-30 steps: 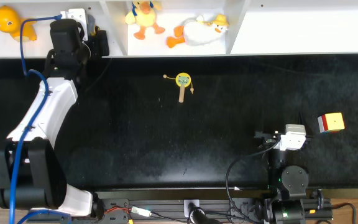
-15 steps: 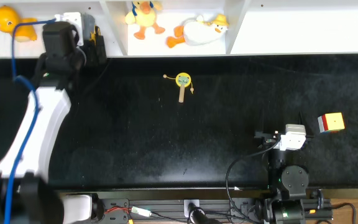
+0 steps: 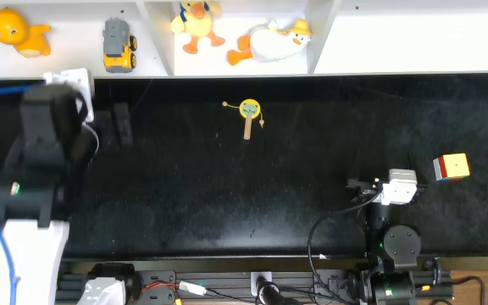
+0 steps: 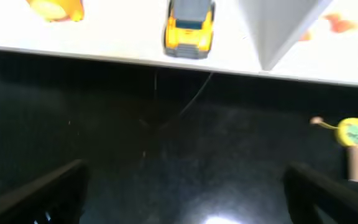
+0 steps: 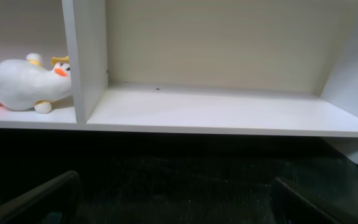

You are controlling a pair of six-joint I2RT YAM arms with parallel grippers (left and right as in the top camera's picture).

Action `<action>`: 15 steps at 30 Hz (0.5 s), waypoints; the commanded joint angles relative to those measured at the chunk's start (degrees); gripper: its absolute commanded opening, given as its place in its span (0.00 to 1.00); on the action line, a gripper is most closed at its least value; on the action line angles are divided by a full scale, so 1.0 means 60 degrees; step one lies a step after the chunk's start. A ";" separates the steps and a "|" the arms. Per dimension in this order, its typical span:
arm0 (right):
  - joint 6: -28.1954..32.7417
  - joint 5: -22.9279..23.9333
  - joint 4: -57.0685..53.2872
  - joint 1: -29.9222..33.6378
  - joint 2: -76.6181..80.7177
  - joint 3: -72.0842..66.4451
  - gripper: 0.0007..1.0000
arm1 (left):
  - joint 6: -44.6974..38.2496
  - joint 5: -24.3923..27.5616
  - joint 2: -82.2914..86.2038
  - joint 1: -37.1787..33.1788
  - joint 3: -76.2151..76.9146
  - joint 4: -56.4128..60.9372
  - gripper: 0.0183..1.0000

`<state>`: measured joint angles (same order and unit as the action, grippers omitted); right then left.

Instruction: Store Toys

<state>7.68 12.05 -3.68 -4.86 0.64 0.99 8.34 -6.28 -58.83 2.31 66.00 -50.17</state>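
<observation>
The left gripper (image 4: 184, 167) is found with its fingers spread wide and nothing between them, held over the black table (image 3: 185, 195) short of the shelf (image 3: 396, 42) front. The right gripper (image 5: 176, 180) is likewise spread and empty, low near its base and facing the shelf. Two toys are recorded as not yet stored: the rattle (image 3: 249, 110), lying flat near the table's middle, and the cube (image 3: 451, 167), lying toward the right edge beside the right arm. The toy truck (image 3: 119, 44) is stored in the left compartment with the yellow duck (image 3: 19, 30). The plush duck (image 3: 197, 21) and the white plush bird (image 3: 269, 42) are stored in the next one. Three hazards are judged likely. The truck, on wheels close to the lip, could be rolled off by a nudge from the left arm. The rattle's thin handle could be missed against the table, or its corded beads snagged. The cube, so near the right arm's base, could be pushed outward by a cramped reach. Plan spacing between toys and arms is given by the top view. The fingers' spread and the truck's closeness to the lip are settled by the left wrist view. The height of the right compartment's opening, which looks flat from above, is supplied by the right wrist view.
</observation>
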 commanded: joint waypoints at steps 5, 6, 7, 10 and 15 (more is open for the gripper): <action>-0.0069 -0.0007 0.0051 0.0066 -0.0073 -0.0117 1.00 | 0.0517 -0.0182 0.1217 0.0066 0.0029 -0.0055 1.00; -0.0069 -0.0007 0.0051 0.0066 -0.0073 -0.0117 1.00 | 0.0517 -0.0182 0.1213 0.0066 0.0029 -0.0055 1.00; -0.0069 -0.0007 0.0051 0.0066 -0.0073 -0.0117 0.99 | 0.0517 -0.0182 0.1209 0.0066 0.0029 -0.0055 1.00; -0.0069 -0.0007 0.0051 0.0066 -0.0073 -0.0117 1.00 | 0.0517 -0.0178 0.1093 0.0066 0.0029 -0.0124 1.00; -0.0069 -0.0007 0.0055 0.0066 -0.0073 -0.0117 1.00 | 0.0517 -0.0178 0.0852 0.0066 0.0029 -0.1228 1.00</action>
<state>7.70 12.03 -3.68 -4.84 0.64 0.99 10.46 -6.55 -53.28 2.55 66.00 -55.99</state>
